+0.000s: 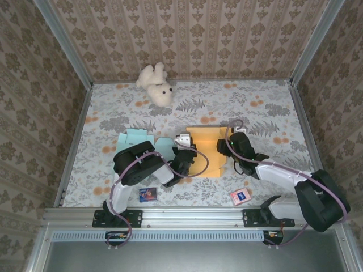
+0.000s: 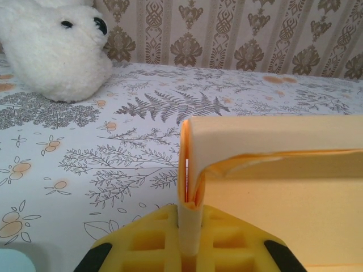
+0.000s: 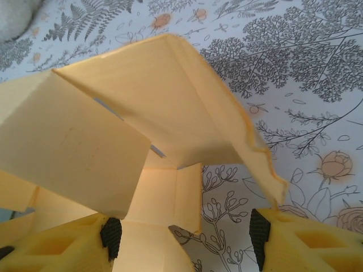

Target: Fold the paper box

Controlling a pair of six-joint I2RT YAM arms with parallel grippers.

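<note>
L fingers [image 2: 142, 243] clamped on paper box [image 1: 207, 148] wall, R fingers [image 3: 306, 241] apart round flap

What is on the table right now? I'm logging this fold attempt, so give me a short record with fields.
box: yellow paper box, partly folded, mid-table
left fingers: shut, pinching an upright edge of the box
right fingers: open, at the box's right side
nearby: blue paper sheet to the left
far edge: plush bear
</note>
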